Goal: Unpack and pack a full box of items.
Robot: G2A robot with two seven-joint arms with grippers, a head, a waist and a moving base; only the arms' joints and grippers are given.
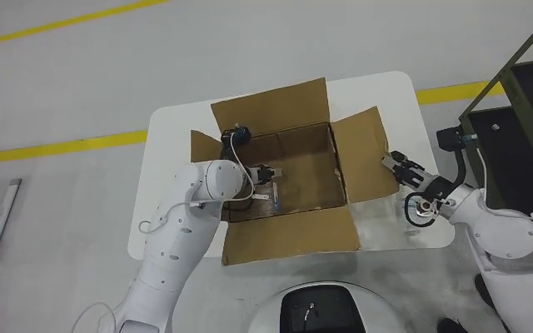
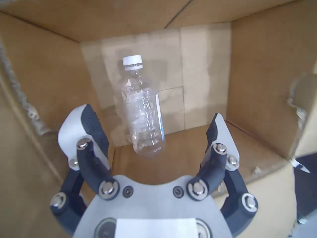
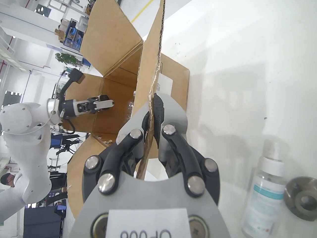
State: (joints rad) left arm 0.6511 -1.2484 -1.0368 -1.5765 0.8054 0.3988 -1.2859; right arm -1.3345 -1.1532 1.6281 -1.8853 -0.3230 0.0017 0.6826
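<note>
Box: a brown corrugated cardboard box (image 1: 283,237) stood on the white, round-cornered tabletop (image 1: 391,91) with its four flaps spread open.
Water bottle: a clear, ribbed plastic water bottle (image 2: 141,100) with a white screw cap was inside the box.
Left end effector: the left end effector (image 2: 151,115) was above the box's open top, its dark-padded fingers (image 2: 92,125) spread wide. The water bottle was beyond their tips, in line with the gap and untouched, its cap pointing away.
Right end effector: the right end effector (image 3: 154,110) was clamped on the ragged edge of the box's side flap (image 3: 151,50).
Nearby: a small bottle (image 3: 266,189) with a white cap and a grey metal ring (image 3: 303,196) sat just beside each other on the tabletop.
</note>
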